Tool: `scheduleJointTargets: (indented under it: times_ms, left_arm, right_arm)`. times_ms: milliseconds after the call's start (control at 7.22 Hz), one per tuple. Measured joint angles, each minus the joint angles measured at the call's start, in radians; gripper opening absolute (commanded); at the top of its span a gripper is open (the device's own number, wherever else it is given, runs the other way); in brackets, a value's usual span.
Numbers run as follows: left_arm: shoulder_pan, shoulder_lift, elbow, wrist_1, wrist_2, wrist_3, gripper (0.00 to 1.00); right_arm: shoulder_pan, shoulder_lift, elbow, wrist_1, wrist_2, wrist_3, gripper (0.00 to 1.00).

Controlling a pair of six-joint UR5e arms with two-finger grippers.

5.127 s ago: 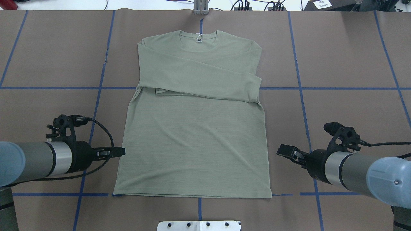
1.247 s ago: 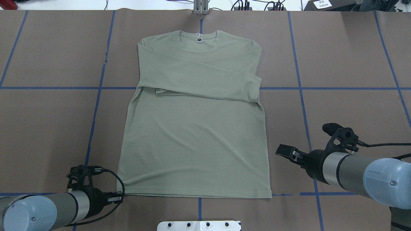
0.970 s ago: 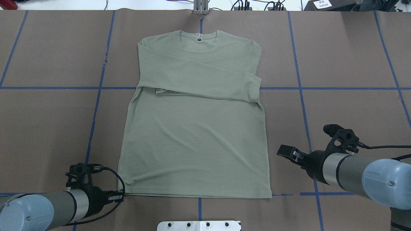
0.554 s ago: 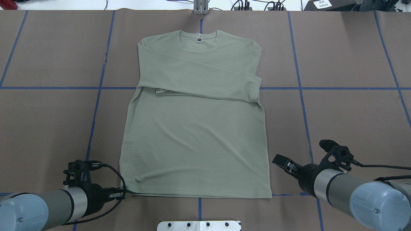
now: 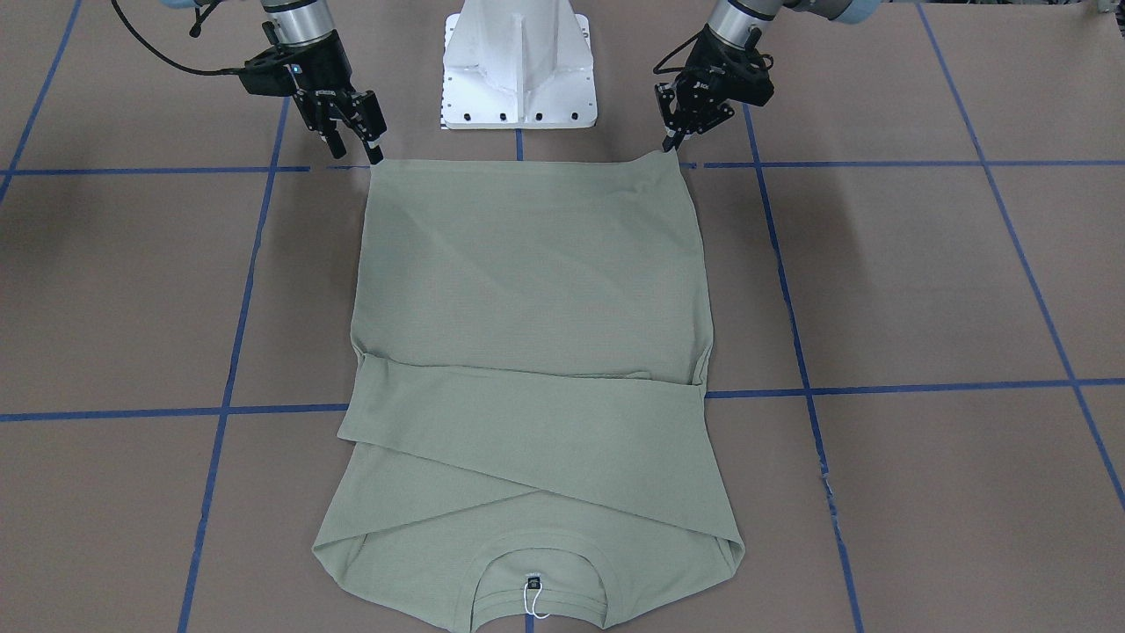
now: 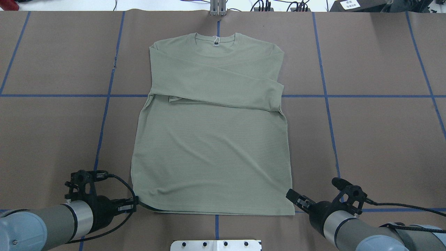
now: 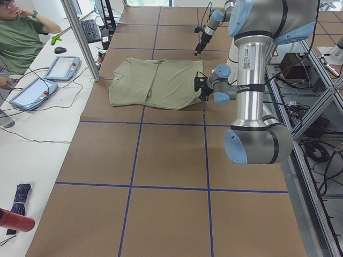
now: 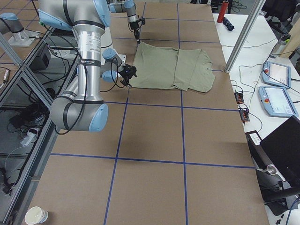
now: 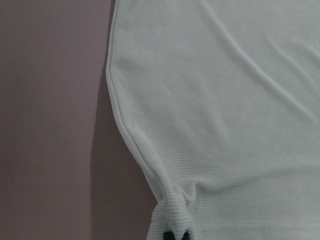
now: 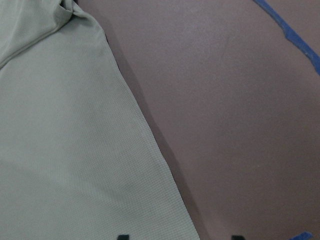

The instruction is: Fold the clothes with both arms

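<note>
The left tool (image 6: 136,205) pinched a corner of the shirt (image 6: 212,146) at its tips while the right tool (image 6: 292,197) stood wide, holding nothing, so a lift now risked dragging the shirt askew.

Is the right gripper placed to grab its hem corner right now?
Probably yes: the right gripper is open beside the shirt's hem corner, and nothing lies between them.
</note>
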Motion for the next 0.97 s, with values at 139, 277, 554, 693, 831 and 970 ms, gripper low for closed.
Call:
scheduleJointTargets:
  times_ms: [139, 277, 554, 693, 831, 970]
  left_arm:
    - [0.0, 0.001, -0.003, 0.0, 0.007, 0.0, 0.0]
    - [0.001, 0.001, -0.006, 0.0, 0.015, 0.0, 0.0]
    - [0.007, 0.002, -0.01, 0.0, 0.02, 0.0, 0.0]
    - [0.008, 0.002, -0.011, 0.0, 0.021, 0.0, 0.0]
    - [0.009, 0.002, -0.012, 0.0, 0.021, 0.0, 0.0]
    - [0.01, 0.002, -0.012, 0.0, 0.021, 0.0, 0.0]
  right_arm:
    - [-0.014, 0.013, -0.022, 0.0, -0.008, 0.0, 0.68]
    - [-0.021, 0.02, -0.033, 0.0, -0.011, -0.002, 0.67]
    - [-0.036, 0.023, -0.041, 0.0, -0.011, -0.005, 0.66]
    - [-0.045, 0.023, -0.047, -0.002, -0.011, -0.005, 0.62]
    - [-0.052, 0.024, -0.054, -0.003, -0.011, -0.005, 0.59]
    - [-0.056, 0.026, -0.058, -0.005, -0.011, -0.005, 0.53]
